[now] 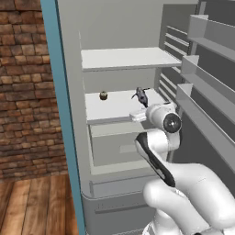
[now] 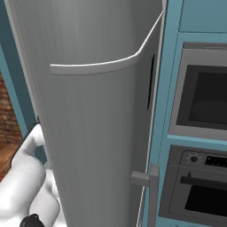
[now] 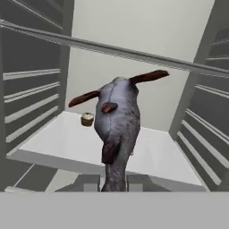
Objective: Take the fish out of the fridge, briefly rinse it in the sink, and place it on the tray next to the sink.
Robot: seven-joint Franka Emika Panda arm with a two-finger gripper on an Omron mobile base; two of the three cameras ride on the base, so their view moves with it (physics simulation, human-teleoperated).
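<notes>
I have the tool (image 3: 115, 182) clamped on the fish (image 3: 117, 120) above the fridge (image 1: 128, 58) shelf (image 1: 114, 106); next I'd draw it clear and head for the sink.

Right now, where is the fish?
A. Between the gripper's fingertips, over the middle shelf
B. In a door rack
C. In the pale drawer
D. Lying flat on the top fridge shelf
A: in the hand view the fish rises from between the fingertips of the gripper, over the middle shelf where the cupcake sits.
</notes>
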